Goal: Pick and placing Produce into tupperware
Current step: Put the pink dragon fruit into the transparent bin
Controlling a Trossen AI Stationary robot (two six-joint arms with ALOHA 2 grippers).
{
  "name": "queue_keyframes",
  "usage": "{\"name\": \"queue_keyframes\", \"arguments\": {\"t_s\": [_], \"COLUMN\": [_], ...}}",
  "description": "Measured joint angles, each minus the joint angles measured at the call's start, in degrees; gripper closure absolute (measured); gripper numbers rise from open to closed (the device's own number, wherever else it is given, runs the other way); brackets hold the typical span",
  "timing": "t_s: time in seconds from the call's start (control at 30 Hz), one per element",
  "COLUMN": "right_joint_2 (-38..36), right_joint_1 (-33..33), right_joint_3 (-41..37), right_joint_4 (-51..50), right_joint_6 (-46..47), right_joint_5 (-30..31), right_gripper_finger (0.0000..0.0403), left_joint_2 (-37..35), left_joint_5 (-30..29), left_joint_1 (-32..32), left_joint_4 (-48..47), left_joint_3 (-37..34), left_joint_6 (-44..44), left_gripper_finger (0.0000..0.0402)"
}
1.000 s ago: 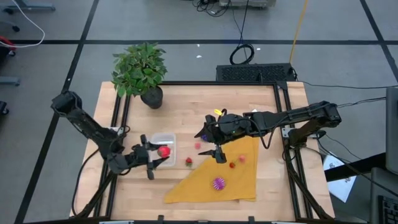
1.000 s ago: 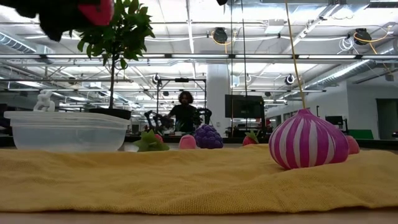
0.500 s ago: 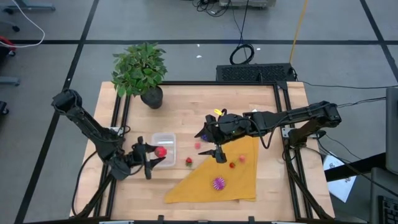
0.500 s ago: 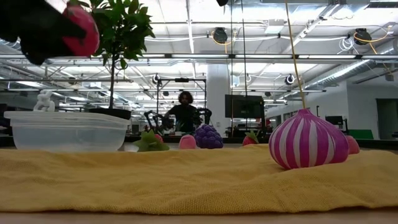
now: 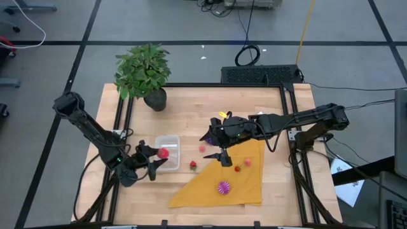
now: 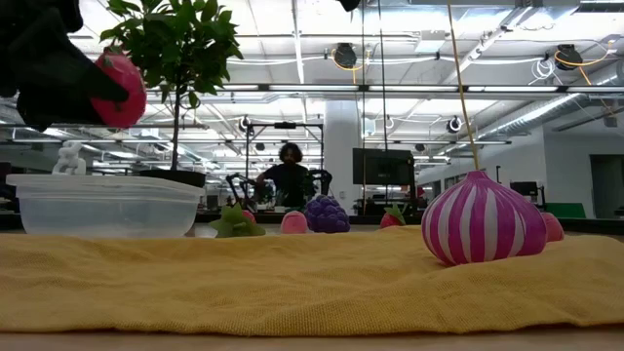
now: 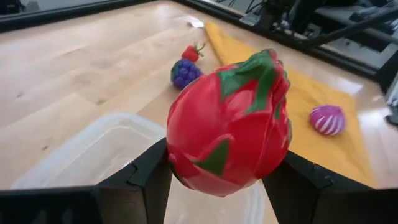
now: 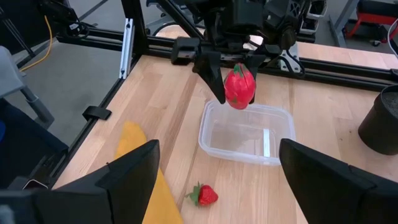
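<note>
Jaws of the left gripper (image 5: 155,161) are clamped on a red dragon fruit (image 7: 227,127), held above the clear tupperware (image 8: 244,132); the right gripper (image 5: 217,146) stands wide open and empty over the yellow cloth (image 5: 236,177). Only the low view shows a person (image 6: 290,177) in the room beyond and the striped purple onion (image 6: 483,218) looming large. Both wrist views reveal the fruit's green scales, its long axis upright with the tip pointing up. Smaller still, a strawberry (image 8: 206,194) lies on the table (image 5: 191,108) just beside the tupperware.
</note>
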Motion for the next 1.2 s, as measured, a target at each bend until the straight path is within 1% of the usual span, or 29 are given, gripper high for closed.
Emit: {"name": "queue_keyframes", "arguments": {"t_s": [0.07, 0.17, 0.27, 0.37, 0.57, 0.8, 0.9, 0.97, 1.2], "right_joint_2": [0.0, 0.0, 0.0, 0.0, 0.0, 0.0, 0.0, 0.0, 0.0], "right_joint_1": [0.0, 0.0, 0.0, 0.0, 0.0, 0.0, 0.0, 0.0, 0.0], "right_joint_3": [0.0, 0.0, 0.0, 0.0, 0.0, 0.0, 0.0, 0.0, 0.0], "right_joint_4": [0.0, -0.2, -0.2, -0.3, -1.2, -1.5, -2.0, -2.6, -4.7], "right_joint_6": [0.0, 0.0, 0.0, 1.0, 1.1, 1.1, 1.1, 1.1, 1.0], "right_joint_5": [0.0, 0.0, 0.0, 0.0, 0.0, 0.0, 0.0, 0.0, 0.0], "right_gripper_finger": [0.0080, 0.0080, 0.0080, 0.0080, 0.0080, 0.0080, 0.0080, 0.0080, 0.0080], "left_joint_2": [1.6, 3.8, 5.0, 5.6, 5.6, 4.5, 2.8, 1.9, 0.6], "left_joint_5": [0.2, 1.9, 2.2, 3.8, 8.2, 16.5, 20.0, 20.5, 21.4], "left_joint_1": [0.7, 2.1, 3.4, 4.9, 7.4, 9.8, 10.6, 10.9, 11.1], "left_joint_4": [0.1, 0.1, 0.2, 0.2, 0.3, 0.5, -2.2, -4.5, -18.9], "left_joint_3": [0.0, 0.0, 0.0, 0.0, 0.0, 0.1, 1.1, 2.7, 10.2], "left_joint_6": [-1.7, -3.4, -4.4, -5.4, -7.0, -6.8, -5.9, -5.0, -4.0], "left_gripper_finger": [0.0190, 0.0190, 0.0190, 0.0190, 0.0190, 0.0190, 0.0190, 0.0190, 0.0190]}}
